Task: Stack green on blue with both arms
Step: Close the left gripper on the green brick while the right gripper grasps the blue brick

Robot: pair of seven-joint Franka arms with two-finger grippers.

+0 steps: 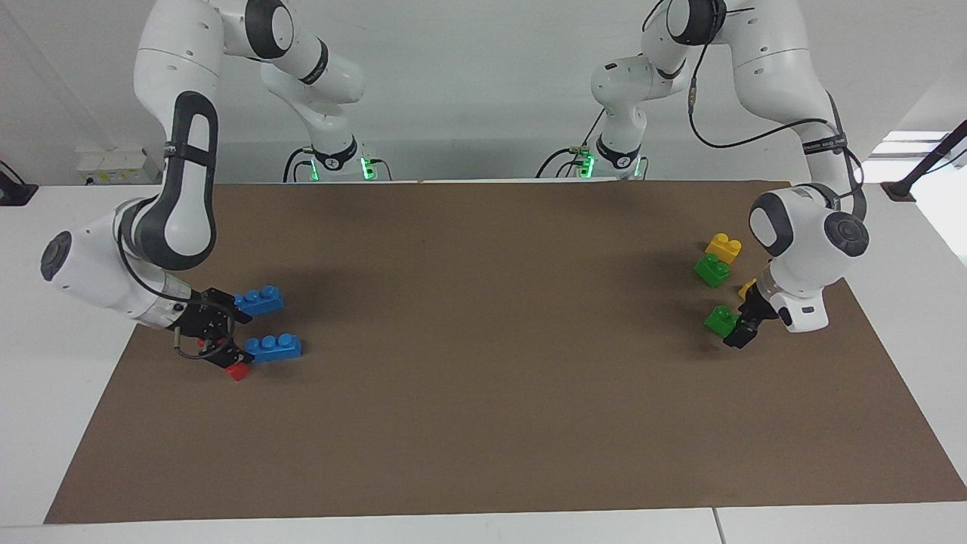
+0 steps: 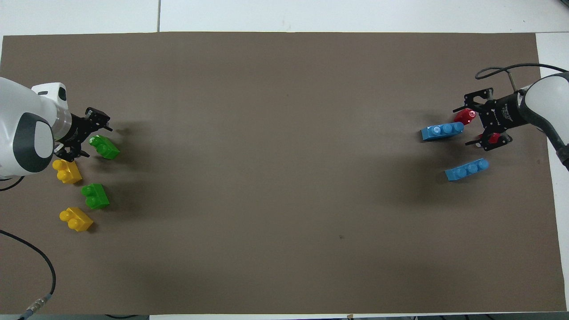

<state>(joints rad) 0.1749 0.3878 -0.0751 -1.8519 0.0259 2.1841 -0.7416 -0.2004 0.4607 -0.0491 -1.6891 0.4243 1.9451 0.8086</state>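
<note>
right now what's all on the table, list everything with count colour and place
green bricks: 2, green, left arm's end; one at the left gripper, one nearer the robots
yellow bricks: 2, yellow, left arm's end; one beside the left gripper, one nearest the robots
blue bricks: 2, blue, right arm's end; one at the right gripper, one nearer the robots
red bricks: 2, red, right arm's end; one and one partly under the right gripper
mat: 1, brown, covers the table
left gripper: 1, black, open, low beside the farther green brick
right gripper: 1, black, open, low over the red bricks, at the end of the farther blue brick
</note>
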